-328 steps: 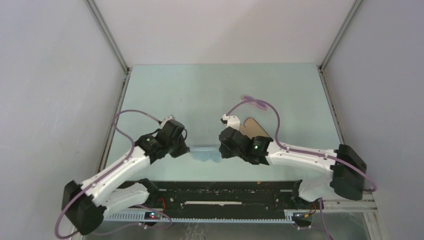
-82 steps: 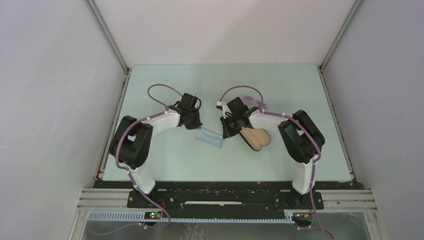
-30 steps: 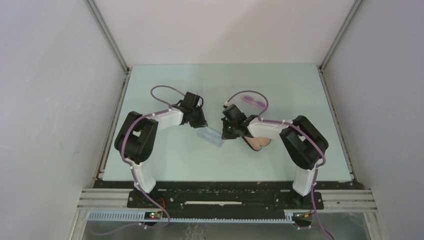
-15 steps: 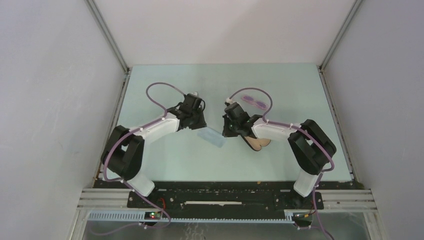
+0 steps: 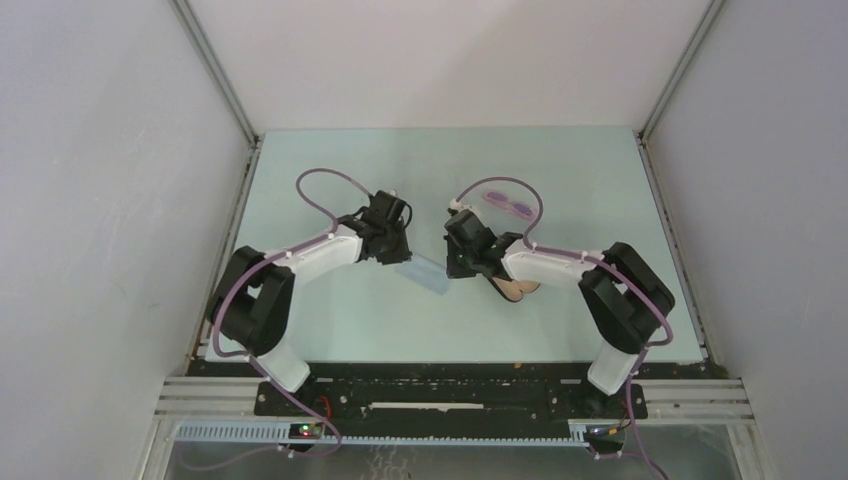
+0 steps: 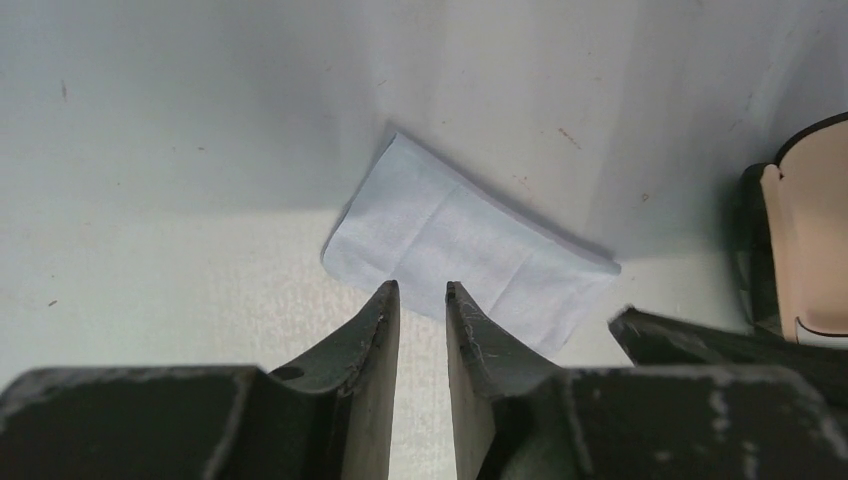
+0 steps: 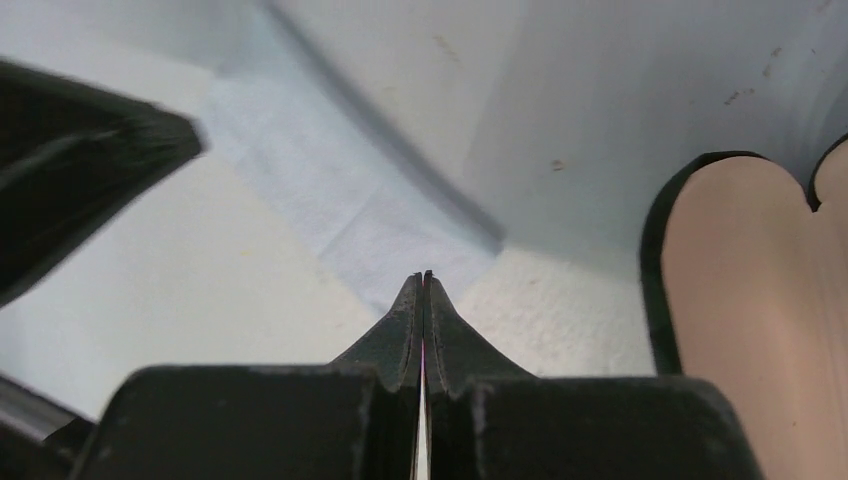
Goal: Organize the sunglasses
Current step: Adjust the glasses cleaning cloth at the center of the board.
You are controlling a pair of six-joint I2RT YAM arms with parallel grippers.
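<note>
Left gripper [image 6: 418, 290]: the jaws stand a narrow slit apart with nothing between them; the fingertips [image 6: 385, 292] point down at the near edge of the cloth.
Right gripper [image 7: 423, 276]: the fingers are pressed tight together with no gap; the joined tip hangs over a corner of the cloth, and whether it touches cannot be told.
Light blue cloth [image 5: 423, 276]: a folded rectangle lying flat and askew on the table, right between the two grippers, just ahead of each set of fingertips.
Sunglasses [image 5: 508, 203]: the pink-purple pair lies on the table beyond the right gripper, off to its outer side, well apart from both grippers and clear of the case; neither gripper holds it.
Glasses case [image 7: 760, 300]: open, with a black rim and tan lining facing up; it sits just to the right of the right gripper's fingers, and in the left wrist view it shows at the far right, past the cloth.
Table [image 5: 330, 180]: a pale green surface carrying the cloth, the case and the sunglasses.
Arms: both reach inward from the near edge, the wrists angled towards each other over the cloth.
</note>
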